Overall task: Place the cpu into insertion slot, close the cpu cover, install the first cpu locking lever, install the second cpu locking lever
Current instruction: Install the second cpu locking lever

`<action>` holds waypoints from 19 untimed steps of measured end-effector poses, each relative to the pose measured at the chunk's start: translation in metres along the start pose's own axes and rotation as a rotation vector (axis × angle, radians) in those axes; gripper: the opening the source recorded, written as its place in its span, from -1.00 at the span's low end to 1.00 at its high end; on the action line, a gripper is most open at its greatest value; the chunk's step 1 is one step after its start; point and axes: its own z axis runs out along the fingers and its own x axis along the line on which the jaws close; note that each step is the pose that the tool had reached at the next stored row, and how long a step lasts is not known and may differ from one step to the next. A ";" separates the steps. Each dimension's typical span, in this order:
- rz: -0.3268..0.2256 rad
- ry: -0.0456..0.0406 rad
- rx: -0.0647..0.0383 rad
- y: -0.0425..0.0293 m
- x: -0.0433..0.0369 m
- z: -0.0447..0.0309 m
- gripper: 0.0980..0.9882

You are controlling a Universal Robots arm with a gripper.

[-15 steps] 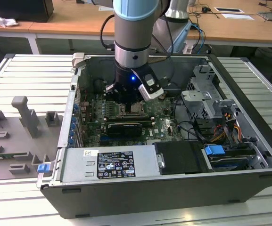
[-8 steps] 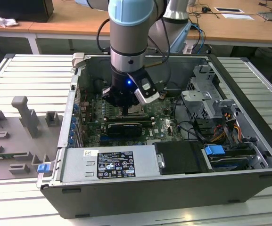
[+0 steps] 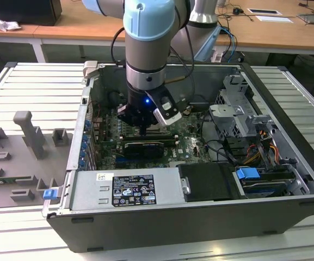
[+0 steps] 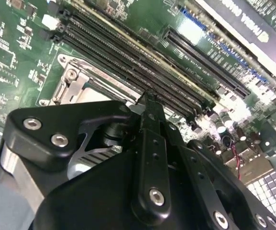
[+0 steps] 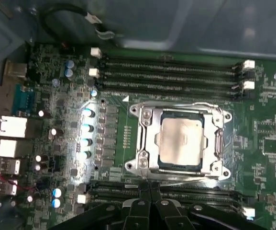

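hand (image 5: 149, 191) clenched, empty, fingertips at socket edge; cpu (image 5: 182, 140) seated under closed cpu cover (image 5: 145, 139).

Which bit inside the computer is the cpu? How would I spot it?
Look inside the open grey computer case, at the green board on its floor, where long black memory slots run in rows. Between two sets of those rows sits a shiny silver cpu cover. The cpu is the flat, pale silver-grey square showing through its middle, plain and smooth while everything around it is bumpy.
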 end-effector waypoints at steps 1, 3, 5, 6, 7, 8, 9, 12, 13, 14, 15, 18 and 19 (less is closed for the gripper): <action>0.000 -0.0009 -0.012 -0.0025 0.0009 0.0004 -0.98; 0.000 -0.0032 -0.042 -0.0086 0.0027 0.0007 -0.98; 0.000 -0.0053 -0.070 -0.0121 0.0036 0.0011 -0.98; 0.000 -0.0068 -0.087 -0.0133 0.0043 0.0012 -0.98; 0.000 -0.0080 -0.103 -0.0142 0.0053 0.0020 -0.98; 0.000 -0.0084 -0.108 -0.0148 0.0060 0.0028 -0.98; 0.000 -0.0086 -0.110 -0.0153 0.0068 0.0036 -0.98; 0.000 -0.0092 -0.120 -0.0166 0.0090 0.0070 -0.98; -0.001 -0.0098 -0.128 -0.0175 0.0097 0.0082 -0.98; -0.001 -0.0101 -0.135 -0.0180 0.0104 0.0092 -0.98; -0.002 -0.0103 -0.138 -0.0185 0.0113 0.0100 -0.98; -0.008 -0.0099 -0.145 -0.0199 0.0142 0.0135 -0.98; -0.009 -0.0095 -0.145 -0.0202 0.0144 0.0154 -0.98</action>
